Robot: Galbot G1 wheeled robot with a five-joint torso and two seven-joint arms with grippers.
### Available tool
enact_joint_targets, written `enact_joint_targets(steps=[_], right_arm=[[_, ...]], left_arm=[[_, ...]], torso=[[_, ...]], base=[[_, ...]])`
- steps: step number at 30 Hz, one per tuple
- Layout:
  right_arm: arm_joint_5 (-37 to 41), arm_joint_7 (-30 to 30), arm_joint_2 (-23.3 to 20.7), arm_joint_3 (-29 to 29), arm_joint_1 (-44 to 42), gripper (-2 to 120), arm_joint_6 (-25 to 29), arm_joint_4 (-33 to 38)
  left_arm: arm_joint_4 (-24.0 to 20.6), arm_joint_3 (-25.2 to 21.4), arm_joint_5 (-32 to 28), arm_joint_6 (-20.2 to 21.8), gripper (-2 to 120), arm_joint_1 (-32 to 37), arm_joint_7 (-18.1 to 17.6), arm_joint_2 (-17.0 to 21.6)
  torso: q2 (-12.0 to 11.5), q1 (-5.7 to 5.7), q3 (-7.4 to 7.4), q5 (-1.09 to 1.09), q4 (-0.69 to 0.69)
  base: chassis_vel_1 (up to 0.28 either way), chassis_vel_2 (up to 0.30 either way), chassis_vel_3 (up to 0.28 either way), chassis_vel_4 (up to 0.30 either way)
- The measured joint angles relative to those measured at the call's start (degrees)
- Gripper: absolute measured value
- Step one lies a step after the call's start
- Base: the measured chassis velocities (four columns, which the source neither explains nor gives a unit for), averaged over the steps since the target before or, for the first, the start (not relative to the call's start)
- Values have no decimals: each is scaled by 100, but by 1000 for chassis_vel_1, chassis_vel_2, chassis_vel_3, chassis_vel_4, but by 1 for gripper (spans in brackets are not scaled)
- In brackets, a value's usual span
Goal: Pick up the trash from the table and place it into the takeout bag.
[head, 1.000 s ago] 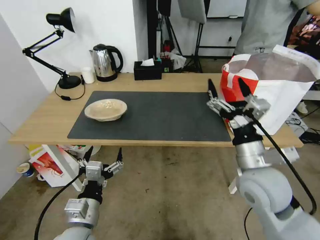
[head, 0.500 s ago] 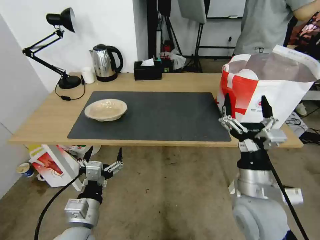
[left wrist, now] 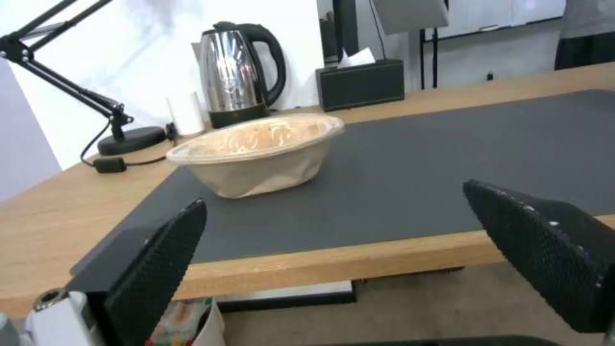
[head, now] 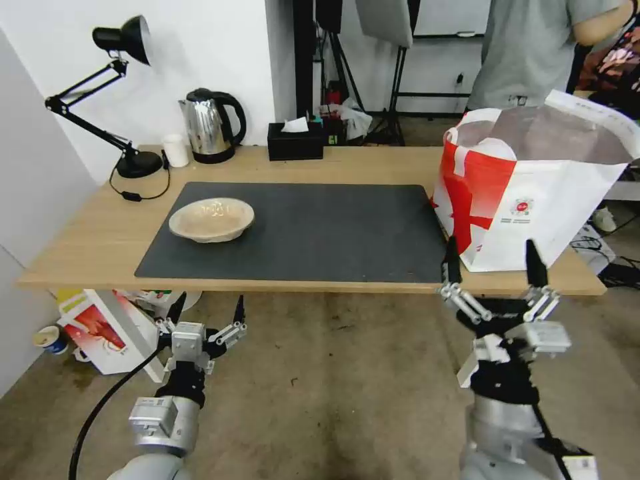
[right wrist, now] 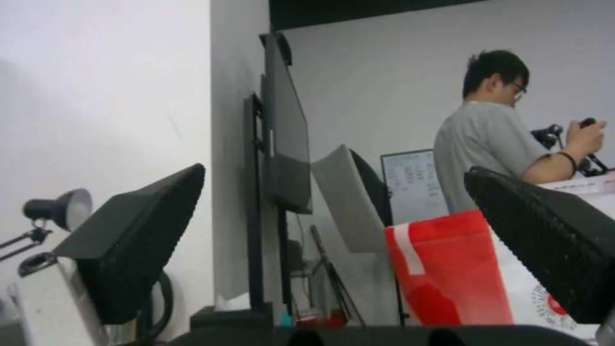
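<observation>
A shallow tan pulp bowl (head: 212, 219) (left wrist: 259, 153) sits on the left part of the dark grey mat (head: 320, 230) on the light-wood table (head: 87, 247). The white and red takeout bag (head: 527, 193) (right wrist: 461, 269) stands open at the table's right end, its foil lining showing. My right gripper (head: 492, 270) is open, empty, below and in front of the table's front edge near the bag. Down in front of the table on the left, my left gripper (head: 207, 309) hangs open and empty, well below the bowl.
At the back of the table stand a black desk lamp (head: 127, 160), a small white cup (head: 176, 151), a steel kettle (head: 210, 125) and a black tissue box (head: 295, 140). A red-printed white box (head: 110, 330) lies on the floor under the table's left end.
My right gripper has dropped from beside the bag's front face to below the table's front edge, still open. The left arm, the bowl and the bag have not moved.
</observation>
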Motion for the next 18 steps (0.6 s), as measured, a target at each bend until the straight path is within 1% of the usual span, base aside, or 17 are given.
enact_joint_targets(steps=[2, 13, 18], right_arm=[[-2, -47, -6, -33, -12, 100, 116, -49], [6, -127, -84, -171, -41, 100, 256, -178], [-4, -127, -77, -221, -62, 100, 427, -280]], left_arm=[[0, 0, 0, 0, 100, 0, 0, 0], [0, 0, 0, 0, 100, 0, 0, 0], [0, 0, 0, 0, 100, 0, 0, 0]], torso=[[0, 0, 0, 0, 0], [0, 1, 0, 0, 0], [0, 0, 0, 0, 0]], base=[[0, 0, 0, 0], [0, 0, 0, 0], [0, 0, 0, 0]])
